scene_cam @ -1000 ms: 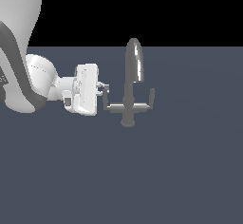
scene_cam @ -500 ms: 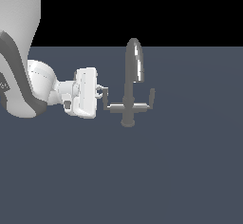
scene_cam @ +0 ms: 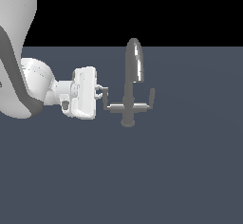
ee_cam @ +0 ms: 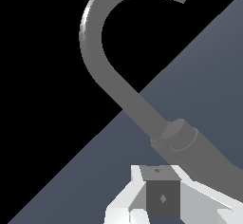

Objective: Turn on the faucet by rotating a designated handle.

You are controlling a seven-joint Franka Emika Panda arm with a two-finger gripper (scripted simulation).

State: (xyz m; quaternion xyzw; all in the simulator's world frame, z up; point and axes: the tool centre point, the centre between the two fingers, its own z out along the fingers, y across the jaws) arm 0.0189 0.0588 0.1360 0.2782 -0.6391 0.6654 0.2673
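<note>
At the handle (scene_cam: pixel 106 95) from the exterior view's left

Over the last second the gripper (scene_cam: pixel 99 93) has stayed almost still beside the faucet (scene_cam: pixel 133 85), and its tips now meet the near peg at the crossbar's end, so contact looks begun and rotation not yet. The arm reaches in level, wrist horizontal. Whether the fingers (ee_cam: pixel 142 190) pinch the peg or merely flank it, I cannot tell.
</note>
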